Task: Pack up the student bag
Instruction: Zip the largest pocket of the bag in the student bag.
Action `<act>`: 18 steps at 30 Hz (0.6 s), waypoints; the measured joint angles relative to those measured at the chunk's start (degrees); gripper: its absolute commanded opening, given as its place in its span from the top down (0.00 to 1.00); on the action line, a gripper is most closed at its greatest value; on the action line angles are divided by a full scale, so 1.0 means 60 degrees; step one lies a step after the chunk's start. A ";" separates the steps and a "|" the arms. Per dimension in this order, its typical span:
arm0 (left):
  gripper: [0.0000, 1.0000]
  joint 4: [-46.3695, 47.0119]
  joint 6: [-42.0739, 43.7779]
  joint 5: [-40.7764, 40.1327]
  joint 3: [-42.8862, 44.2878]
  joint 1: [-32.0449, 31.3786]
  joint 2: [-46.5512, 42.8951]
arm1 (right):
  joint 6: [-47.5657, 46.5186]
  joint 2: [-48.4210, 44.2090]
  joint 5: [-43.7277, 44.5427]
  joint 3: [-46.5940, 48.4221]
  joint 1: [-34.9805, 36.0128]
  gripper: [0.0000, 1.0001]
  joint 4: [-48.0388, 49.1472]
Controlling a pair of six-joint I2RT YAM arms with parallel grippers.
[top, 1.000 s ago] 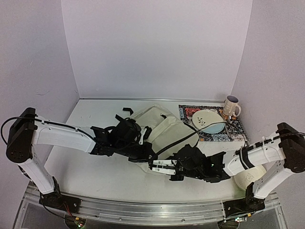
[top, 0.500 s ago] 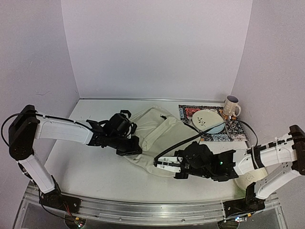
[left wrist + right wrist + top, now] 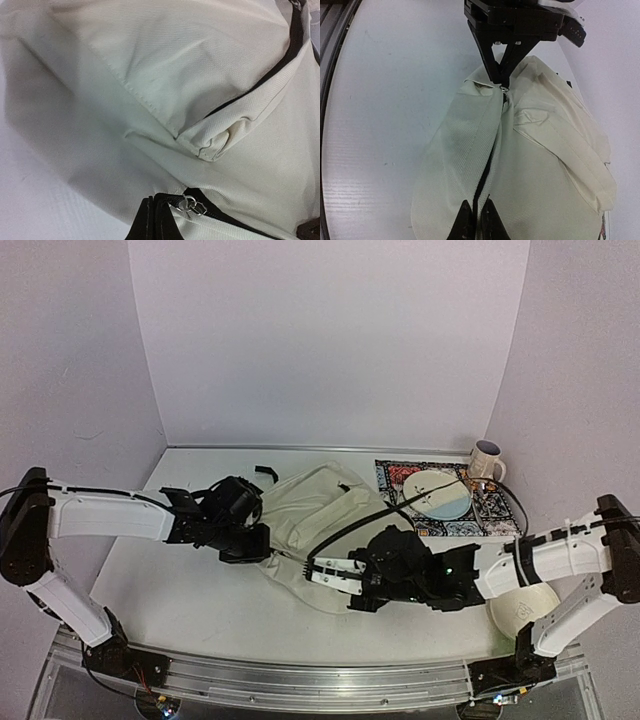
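Note:
The student bag (image 3: 320,510), a cream fabric backpack with black zipper lines, lies across the middle of the table, pulled taut between both arms. My left gripper (image 3: 262,546) is shut on the bag's left end. In the left wrist view its black fingertips (image 3: 155,220) pinch the dark zipper tape beside a silver zipper pull (image 3: 192,206). My right gripper (image 3: 318,572) is shut on the bag's near edge. In the right wrist view its fingertips (image 3: 476,222) clamp the fabric on either side of the black zipper line (image 3: 487,167). The left gripper (image 3: 499,75) grips the left end.
A patterned mat (image 3: 485,515) at the back right carries a pale blue plate (image 3: 440,495). A mug (image 3: 486,464) stands behind it. A cream bowl (image 3: 522,612) sits near the right arm's base. A black strap (image 3: 266,471) trails from the bag's far side.
The right gripper has shut on the bag's near edge and shifted left. The left arm has drawn back to the left, stretching the bag out flatter between the two grippers.

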 measured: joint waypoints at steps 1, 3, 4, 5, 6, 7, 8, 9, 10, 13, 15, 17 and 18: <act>1.00 -0.0117 -0.0011 -0.0152 -0.0074 0.0064 -0.0209 | 0.0057 0.0265 -0.0138 0.0269 0.0007 1.00 0.0004; 1.00 -0.0269 -0.0044 -0.0482 -0.0311 0.0264 -0.0613 | 0.0168 0.0826 -0.0372 0.0836 0.0025 1.00 0.0022; 1.00 -0.0334 -0.0077 -0.0613 -0.0448 0.0380 -0.0788 | 0.0227 0.1099 -0.0478 0.1114 0.0029 1.00 0.0047; 1.00 -0.0337 -0.0115 -0.0727 -0.0617 0.0474 -0.0936 | 0.0296 0.1312 -0.0596 0.1348 0.0033 1.00 0.0044; 1.00 -0.0351 -0.0169 -0.0813 -0.0759 0.0535 -0.1046 | 0.0374 0.1491 -0.0697 0.1548 0.0032 1.00 0.0034; 1.00 -0.0346 -0.0227 -0.0877 -0.0909 0.0583 -0.1154 | 0.0452 0.1654 -0.0808 0.1742 0.0030 1.00 0.0009; 1.00 -0.0339 -0.0273 -0.0936 -0.1078 0.0653 -0.1280 | 0.0535 0.1814 -0.0938 0.1944 0.0029 1.00 -0.0032; 1.00 -0.0327 -0.0315 -0.0963 -0.1234 0.0731 -0.1408 | 0.0618 0.1940 -0.1043 0.2106 0.0029 1.00 -0.0064; 1.00 -0.0303 -0.0347 -0.0954 -0.1379 0.0842 -0.1569 | 0.0713 0.2067 -0.1135 0.2298 0.0026 0.99 -0.0133; 1.00 -0.0282 -0.0401 -0.0868 -0.1710 0.1288 -0.2097 | 0.0976 0.2512 -0.1372 0.3001 0.0018 0.91 -0.0299; 1.00 -0.0312 -0.0420 -0.0801 -0.1803 0.1654 -0.2365 | 0.1164 0.2841 -0.1518 0.3557 0.0016 0.84 -0.0484; 0.95 -0.0484 -0.0419 -0.1322 -0.1862 0.2131 -0.2489 | 0.1400 0.3084 -0.1872 0.4176 0.0048 0.76 -0.0933; 0.91 -0.0582 -0.0416 -0.1669 -0.1905 0.2467 -0.2487 | 0.1472 0.3101 -0.1970 0.4398 0.0114 0.71 -0.1143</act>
